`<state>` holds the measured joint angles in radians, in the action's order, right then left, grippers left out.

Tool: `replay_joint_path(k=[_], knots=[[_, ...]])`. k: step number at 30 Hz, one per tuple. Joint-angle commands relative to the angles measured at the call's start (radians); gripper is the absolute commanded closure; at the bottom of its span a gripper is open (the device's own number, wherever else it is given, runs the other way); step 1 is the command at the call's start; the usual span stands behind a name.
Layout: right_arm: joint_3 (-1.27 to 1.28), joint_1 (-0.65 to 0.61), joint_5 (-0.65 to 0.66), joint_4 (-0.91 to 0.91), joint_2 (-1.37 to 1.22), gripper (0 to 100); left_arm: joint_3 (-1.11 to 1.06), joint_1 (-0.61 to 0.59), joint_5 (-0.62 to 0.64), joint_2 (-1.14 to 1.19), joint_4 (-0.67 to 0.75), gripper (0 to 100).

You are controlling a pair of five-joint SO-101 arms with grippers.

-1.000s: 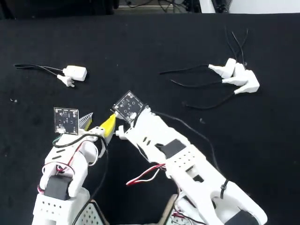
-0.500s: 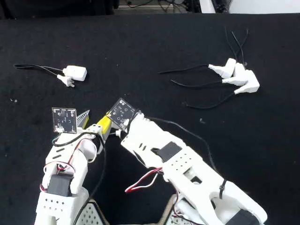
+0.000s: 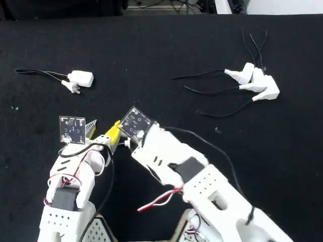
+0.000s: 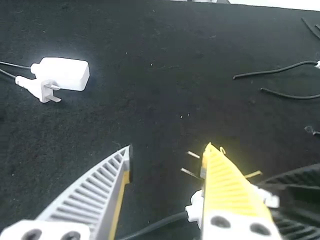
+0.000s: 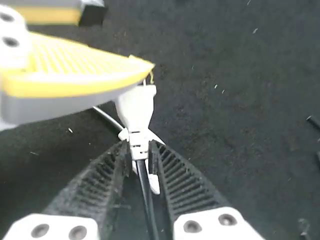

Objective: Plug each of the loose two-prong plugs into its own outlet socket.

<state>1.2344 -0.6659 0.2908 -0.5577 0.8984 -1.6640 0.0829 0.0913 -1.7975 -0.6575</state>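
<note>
Plug [image 5: 136, 112], clenched by its cord end in the right gripper's [image 5: 138, 146] fingers near seven o'clock, points its prongs between the left gripper's [image 4: 167, 149] released fingers, likely for a handover toward the white socket [image 3: 83, 78] at ten o'clock.

Left claw [image 4: 167, 147] agape beside tight right claw [image 5: 138, 145].

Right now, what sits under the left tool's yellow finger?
A white two-prong plug, clamped in the right tool. Its prongs poke out beside the yellow finger; most of its body is covered in the left wrist view.
</note>
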Motion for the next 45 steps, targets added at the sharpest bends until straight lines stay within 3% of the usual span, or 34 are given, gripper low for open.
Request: replay_joint_path(k=[1,18,25,45], knots=[[-0.045,-0.005,0.002,-0.057,0.127,98.8,0.004,-0.004,-0.014,0.006,0.015,77],[-0.004,-0.005,-0.006,-0.025,0.191,98.8,0.002,0.002,-0.017,0.006,0.014,77],[-0.007,-0.008,-0.126,-0.003,0.191,98.8,0.002,0.002,-0.018,0.006,0.014,77],[-0.036,-0.008,-0.126,0.032,0.134,98.8,0.004,0.001,-0.020,0.006,-0.003,77]])
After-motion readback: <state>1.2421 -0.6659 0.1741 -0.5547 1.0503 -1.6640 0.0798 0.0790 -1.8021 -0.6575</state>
